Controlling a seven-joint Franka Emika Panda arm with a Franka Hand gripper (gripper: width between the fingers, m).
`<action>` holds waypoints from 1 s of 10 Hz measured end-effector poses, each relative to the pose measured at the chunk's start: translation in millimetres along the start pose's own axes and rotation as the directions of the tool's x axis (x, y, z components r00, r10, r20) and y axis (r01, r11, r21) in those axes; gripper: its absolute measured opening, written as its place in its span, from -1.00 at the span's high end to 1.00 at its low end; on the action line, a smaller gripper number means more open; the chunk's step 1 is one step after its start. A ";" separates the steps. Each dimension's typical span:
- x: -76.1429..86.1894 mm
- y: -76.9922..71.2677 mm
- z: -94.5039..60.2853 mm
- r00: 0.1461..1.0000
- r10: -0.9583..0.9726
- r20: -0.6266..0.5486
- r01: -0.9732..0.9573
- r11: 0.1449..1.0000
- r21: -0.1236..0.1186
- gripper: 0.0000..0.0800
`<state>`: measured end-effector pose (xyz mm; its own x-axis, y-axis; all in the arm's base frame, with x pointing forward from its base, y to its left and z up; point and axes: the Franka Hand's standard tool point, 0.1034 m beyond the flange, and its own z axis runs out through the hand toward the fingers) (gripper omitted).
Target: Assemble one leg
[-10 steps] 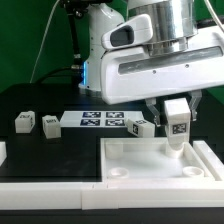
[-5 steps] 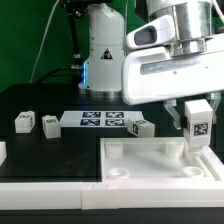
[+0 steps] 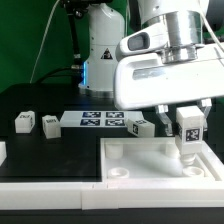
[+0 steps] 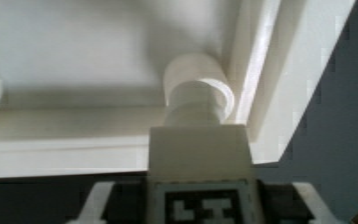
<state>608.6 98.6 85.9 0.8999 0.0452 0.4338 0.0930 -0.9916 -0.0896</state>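
Presently the tool (image 3: 189, 118) is clamping the leg (image 3: 190, 150) upright, with the leg hanging at the tool's six o'clock and its tag (image 3: 190, 128) facing the exterior camera. Its lower end is pointing down into a corner of the panel (image 3: 135, 160), at four o'clock in the exterior view.

The black worktop (image 3: 55, 160) carries a large white panel (image 3: 140, 158), which lies flat on the exterior view's right near the front, its raised rim up. Behind it lies the marker board (image 3: 103, 120), flat and showing its tags. Two small white tagged posts (image 3: 23, 122) (image 3: 49, 124) rest close together toward the exterior view's left of that board, and a third post (image 3: 143, 127) sits just beside its other end. A white piece (image 3: 2, 152) is cut off at the left edge, too little showing to name.
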 end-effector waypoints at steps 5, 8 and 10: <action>-4.7 -0.4 5.6 1.000 0.001 0.024 -0.001 1.000 0.003 0.28; 2.5 -0.7 11.6 1.000 -0.001 -0.012 0.001 1.000 0.001 0.28; 5.5 0.8 14.1 0.998 -0.001 -0.059 0.000 1.000 -0.007 0.28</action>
<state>619.6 99.8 75.6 0.8730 0.0385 0.4862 0.0904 -0.9924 -0.0837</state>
